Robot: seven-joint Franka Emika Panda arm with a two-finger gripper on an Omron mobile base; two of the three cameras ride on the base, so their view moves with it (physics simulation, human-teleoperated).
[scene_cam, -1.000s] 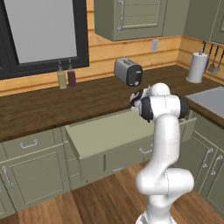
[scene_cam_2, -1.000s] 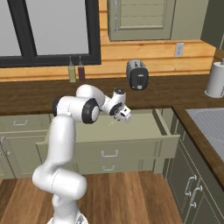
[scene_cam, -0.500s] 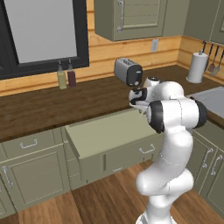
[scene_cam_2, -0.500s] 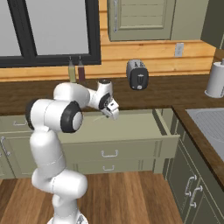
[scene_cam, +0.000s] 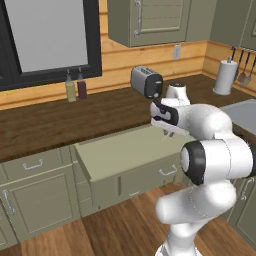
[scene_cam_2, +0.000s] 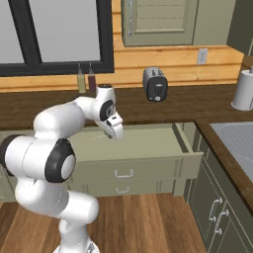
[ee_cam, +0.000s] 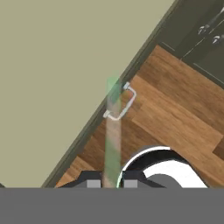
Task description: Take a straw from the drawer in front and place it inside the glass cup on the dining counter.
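The drawer (scene_cam: 120, 152) (scene_cam_2: 148, 141) stands pulled out under the worktop, its pale-green inside (ee_cam: 61, 61) bare and its small silver handle (ee_cam: 119, 105) on the front edge. My gripper (scene_cam: 168, 131) (scene_cam_2: 116, 133) (ee_cam: 112, 183) hangs above the drawer's front part, shut on the straw (ee_cam: 113, 131). The straw is a thin pale stick that rises from between the fingertips (ee_cam: 92, 183) and crosses the drawer's front edge in the hand view. The dining counter and the glass cup are out of view.
A toaster (scene_cam: 146, 81) (scene_cam_2: 155, 84), two bottles (scene_cam: 75, 86) (scene_cam_2: 85, 80) and a paper towel roll (scene_cam: 223, 76) (scene_cam_2: 243, 90) stand on the dark wood worktop (scene_cam: 55, 122). A sink (scene_cam_2: 237, 141) lies to the right. Wooden floor (ee_cam: 175, 122) runs below the drawer front.
The arm's elbow has swung round toward the cameras. The hand has stayed over the open drawer, drifting a little toward its front, with the straw still held.
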